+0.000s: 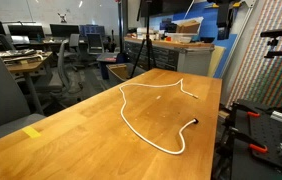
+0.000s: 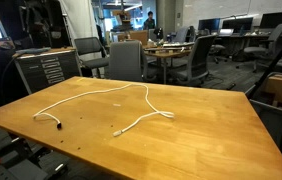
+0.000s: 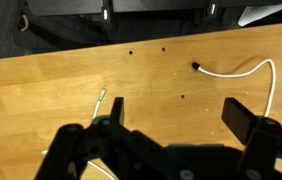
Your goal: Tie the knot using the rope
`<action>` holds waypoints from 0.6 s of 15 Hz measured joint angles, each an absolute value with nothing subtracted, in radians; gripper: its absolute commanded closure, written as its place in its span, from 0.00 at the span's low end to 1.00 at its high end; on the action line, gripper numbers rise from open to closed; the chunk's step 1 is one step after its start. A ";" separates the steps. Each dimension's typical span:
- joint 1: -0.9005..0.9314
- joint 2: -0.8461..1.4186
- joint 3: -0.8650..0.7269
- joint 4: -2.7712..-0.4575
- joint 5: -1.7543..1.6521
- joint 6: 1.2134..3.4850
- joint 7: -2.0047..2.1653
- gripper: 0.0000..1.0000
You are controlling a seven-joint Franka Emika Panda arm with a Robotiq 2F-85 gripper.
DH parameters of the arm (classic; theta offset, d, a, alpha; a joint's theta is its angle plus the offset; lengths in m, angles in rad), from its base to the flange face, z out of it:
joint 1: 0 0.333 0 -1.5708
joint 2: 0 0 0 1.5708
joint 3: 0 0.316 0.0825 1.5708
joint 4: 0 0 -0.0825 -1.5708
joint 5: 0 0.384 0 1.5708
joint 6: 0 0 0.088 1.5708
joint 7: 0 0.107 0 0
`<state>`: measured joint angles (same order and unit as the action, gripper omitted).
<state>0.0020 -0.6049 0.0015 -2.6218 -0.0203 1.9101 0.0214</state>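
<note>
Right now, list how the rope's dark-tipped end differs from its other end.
Tip: the dark-tipped end has a black cap; the other end looks greyish-pale. Pose: cord behind the dark-tipped end curves round; the other end lies straight. Place: in the wrist view, the other end lies on the left; the dark-tipped end lies farther right. Both lie flat on the wooden table.

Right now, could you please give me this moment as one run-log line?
stage: pre-grasp | rope: unknotted, loose loop flat on table | end effector: open, empty, high above rope ends
</note>
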 measured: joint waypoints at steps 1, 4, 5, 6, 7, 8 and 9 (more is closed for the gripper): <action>0.002 -0.605 0.001 -2.620 -0.020 1.910 0.021 0.00; 0.002 -0.605 0.001 -2.614 -0.020 1.910 0.021 0.00; 0.002 -0.605 0.001 -2.614 -0.020 1.910 0.021 0.00; 0.002 -0.605 0.001 -2.614 -0.020 1.910 0.021 0.00; 0.002 -0.605 0.001 -2.614 -0.020 1.910 0.021 0.00; 0.002 -0.605 0.001 -2.614 -0.020 1.910 0.021 0.00; 0.002 -0.605 0.001 -2.614 -0.020 1.910 0.021 0.00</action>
